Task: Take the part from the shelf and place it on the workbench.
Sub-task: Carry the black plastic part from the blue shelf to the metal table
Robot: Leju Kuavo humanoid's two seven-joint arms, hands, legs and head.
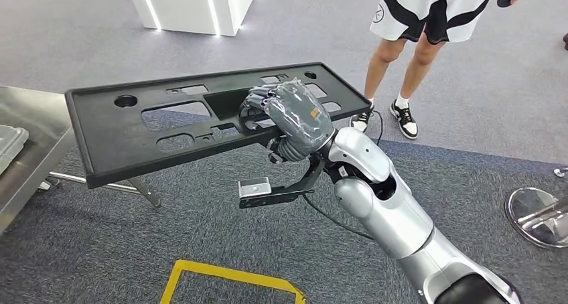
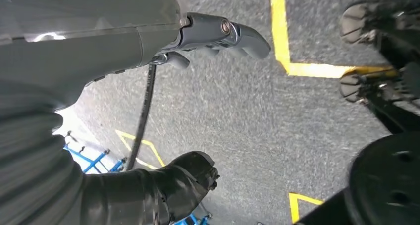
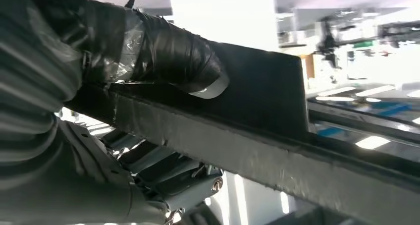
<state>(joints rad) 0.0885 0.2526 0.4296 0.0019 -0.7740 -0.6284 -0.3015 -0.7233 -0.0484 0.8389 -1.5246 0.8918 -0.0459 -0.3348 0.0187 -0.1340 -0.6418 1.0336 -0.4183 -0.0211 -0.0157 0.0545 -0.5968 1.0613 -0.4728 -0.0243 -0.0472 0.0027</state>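
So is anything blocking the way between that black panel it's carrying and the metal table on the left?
Nothing visible does. The robot hand holds the black panel above the carpet, its left end already near the metal workbench. A grey tray lies on the workbench's left edge.

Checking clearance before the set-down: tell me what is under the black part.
Under the black part, held by the right hand, lie grey carpet, a metal workbench edge and its leg. Whatever lies directly beneath its middle is covered.
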